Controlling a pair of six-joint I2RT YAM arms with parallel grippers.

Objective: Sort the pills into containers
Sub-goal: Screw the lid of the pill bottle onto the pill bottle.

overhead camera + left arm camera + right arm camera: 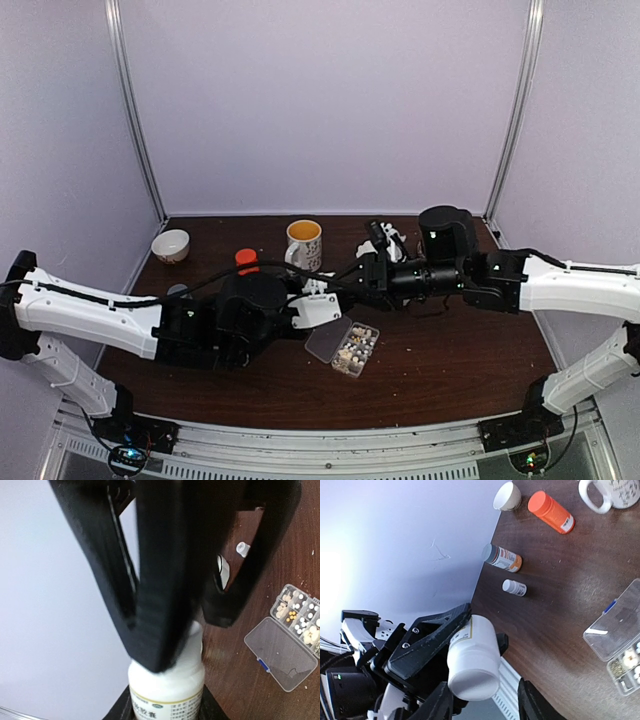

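Observation:
The clear organizer box [357, 350] lies open at the table's middle, its lid [326, 341] flat to the left. Whitish and tan pills [299, 621] fill several compartments. The box also shows in the right wrist view [616, 636]. My left gripper [312, 302] is shut on the body of a white pill bottle [476, 655], held in the air left of the box with its cap toward the right arm. My right gripper [482, 704] is open, one finger on each side of the bottle's cap. The bottle shows in the left wrist view [167, 690], its cap partly hidden by the right fingers [160, 605].
Behind the arms stand a white bowl [171, 244], an orange bottle [551, 511], a grey-capped orange bottle [502, 558], a small white bottle [514, 587] and a mug [304, 243]. The small white bottle stands on the wood.

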